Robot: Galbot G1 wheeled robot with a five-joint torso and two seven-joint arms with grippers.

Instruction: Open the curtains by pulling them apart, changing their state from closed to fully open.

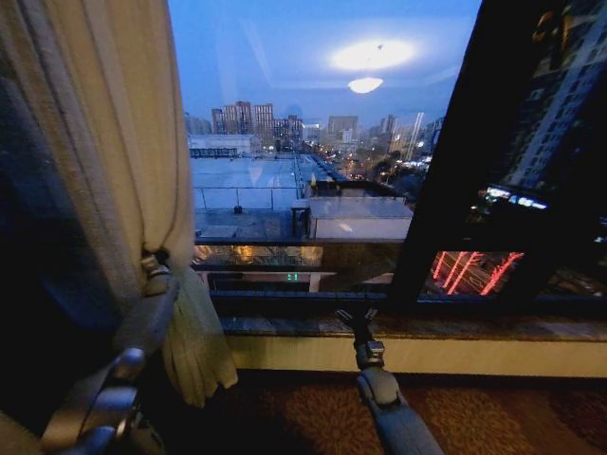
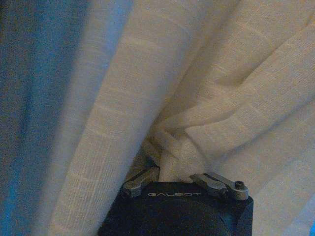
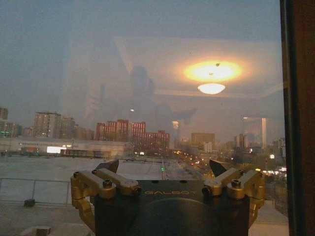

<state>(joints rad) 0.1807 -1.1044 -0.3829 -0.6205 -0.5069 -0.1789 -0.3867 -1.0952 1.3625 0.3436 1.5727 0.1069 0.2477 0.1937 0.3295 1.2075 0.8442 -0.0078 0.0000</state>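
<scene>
Clearly the left tool (image 2: 179,169) is pinched shut on a gathered fold of the curtain (image 1: 123,152), bunched at the far left of the window (image 1: 313,142). Out over the sill (image 1: 417,327), the right tool (image 3: 167,169) hangs with its fingers spread, holding nothing. I'd worry the thin fabric slips free, or snags and strains at the rail if tugged hard.

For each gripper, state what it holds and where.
Left gripper pinches a bunched fold of the sheer curtain near its inner edge. Right gripper holds nothing.
</scene>
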